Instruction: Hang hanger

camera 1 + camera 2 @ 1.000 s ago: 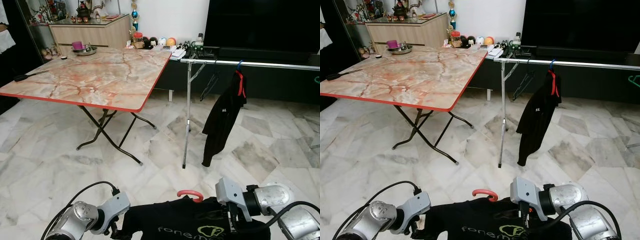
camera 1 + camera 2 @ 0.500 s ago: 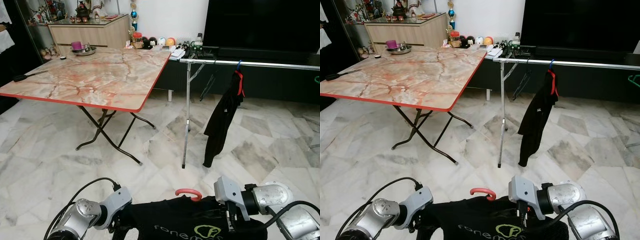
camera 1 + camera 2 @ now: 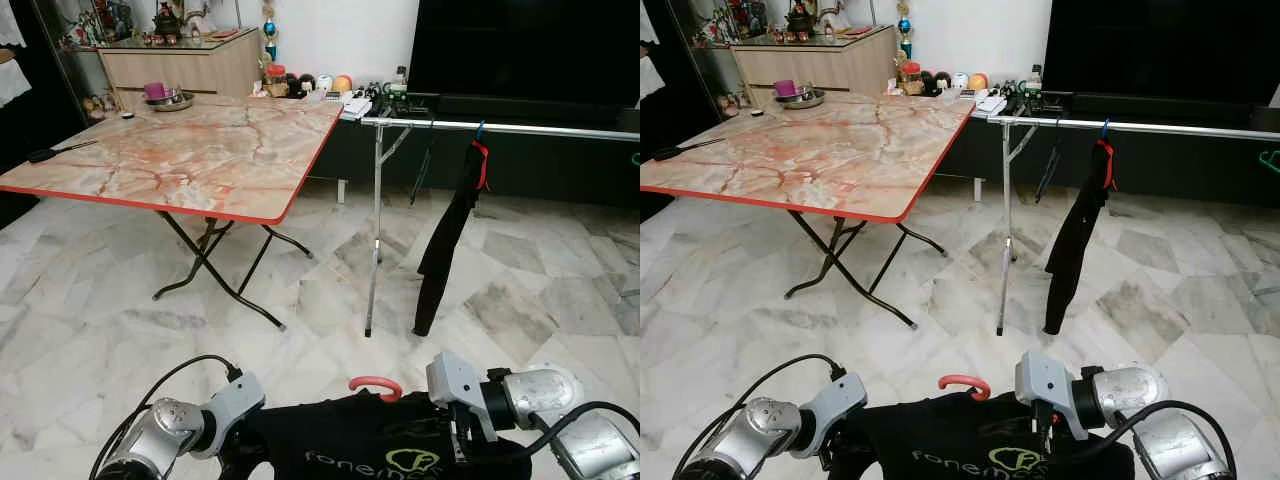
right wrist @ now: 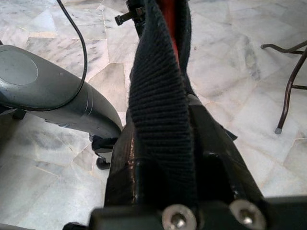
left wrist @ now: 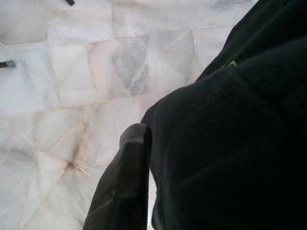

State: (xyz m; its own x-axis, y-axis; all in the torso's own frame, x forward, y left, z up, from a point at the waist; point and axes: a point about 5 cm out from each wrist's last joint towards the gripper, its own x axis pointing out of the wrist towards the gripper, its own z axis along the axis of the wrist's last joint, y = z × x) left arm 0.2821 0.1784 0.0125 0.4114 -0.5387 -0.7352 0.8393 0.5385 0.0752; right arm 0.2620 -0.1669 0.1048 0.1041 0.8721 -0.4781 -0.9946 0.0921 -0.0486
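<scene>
While both arms carry the black shirt (image 3: 360, 450) on its red-hooked hanger (image 3: 376, 385) low in front, the right gripper (image 4: 165, 143) clamps the collar; the left gripper (image 5: 144, 158) appears pressed against fabric, grip unclear. Ahead stand the clothes rail (image 3: 500, 127), its hanging black garment (image 3: 448, 235), and the folding table (image 3: 190, 150).

Folding table (image 3: 200, 150) occupies the upper left of the frame. Clothes rail (image 3: 500, 126) runs to its right, with a garment (image 3: 450, 235) hanging from it. Shirt on hanger (image 3: 375, 385) lies at bottom centre, between both arms.
</scene>
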